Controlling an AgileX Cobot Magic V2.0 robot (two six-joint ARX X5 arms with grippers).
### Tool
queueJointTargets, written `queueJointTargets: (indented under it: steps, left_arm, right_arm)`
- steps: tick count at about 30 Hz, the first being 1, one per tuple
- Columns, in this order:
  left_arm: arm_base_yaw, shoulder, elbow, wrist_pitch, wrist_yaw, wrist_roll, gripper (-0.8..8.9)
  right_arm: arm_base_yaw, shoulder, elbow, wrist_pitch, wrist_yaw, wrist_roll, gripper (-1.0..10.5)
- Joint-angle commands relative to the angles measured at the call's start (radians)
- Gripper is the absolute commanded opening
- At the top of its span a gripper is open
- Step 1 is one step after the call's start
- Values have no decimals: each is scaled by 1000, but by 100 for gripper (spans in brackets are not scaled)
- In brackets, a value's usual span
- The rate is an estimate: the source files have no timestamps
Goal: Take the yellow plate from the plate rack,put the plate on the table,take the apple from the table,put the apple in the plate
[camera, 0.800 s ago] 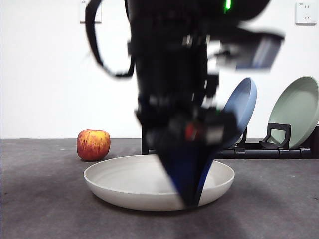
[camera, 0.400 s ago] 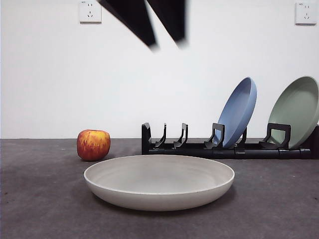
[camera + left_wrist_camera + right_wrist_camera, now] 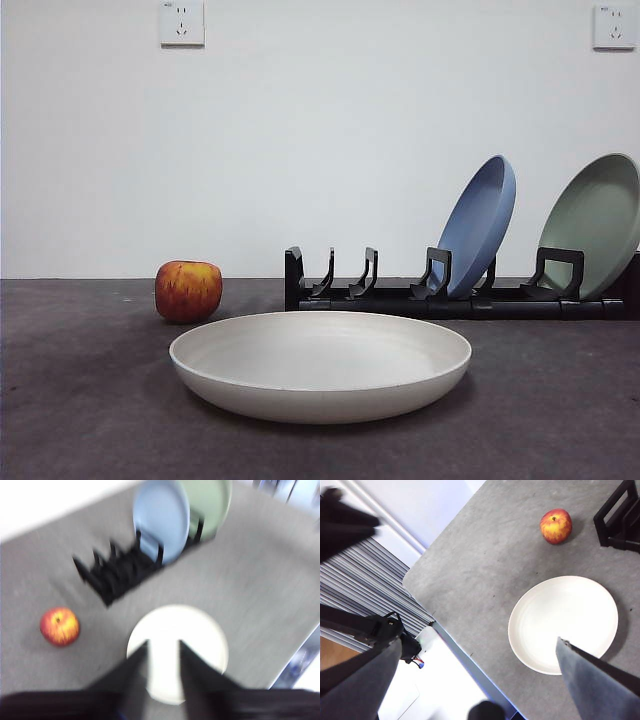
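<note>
Front view: gone now the dark jaws seen at the top half a second ago. Yellow plate flat on the table, apple behind to one side, plate rack beyond.

Left wrist view: blurred; left gripper high over the plate, jaws nearly shut, empty.

Right wrist view: right gripper spread wide, high above table and plate.

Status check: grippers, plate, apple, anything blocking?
Left gripper nearly shut, right gripper open: both empty, high above table. Yellow plate flat on table, empty. Apple beside it, apart. Nothing blocking.
</note>
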Motion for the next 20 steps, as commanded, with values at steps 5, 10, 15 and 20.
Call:
queueJointTargets:
  steps: [5,10,15,20]
  left_arm:
    - [3,-104,-1,-41,-47,-79,-7]
    - [1,-93,-1,-72,-57,-92,-7]
    - [1,-79,-1,-71,-57,-92,-7]
    - [1,-80,-1,-71,-58,-92,-7]
  right_arm:
    - [142,73,5,225,145,107,600]
    - [306,186,27,444,326,200,604]
    - [448,404,172,473,466,161,614]
    - [527,698,459,420,575,95,663]
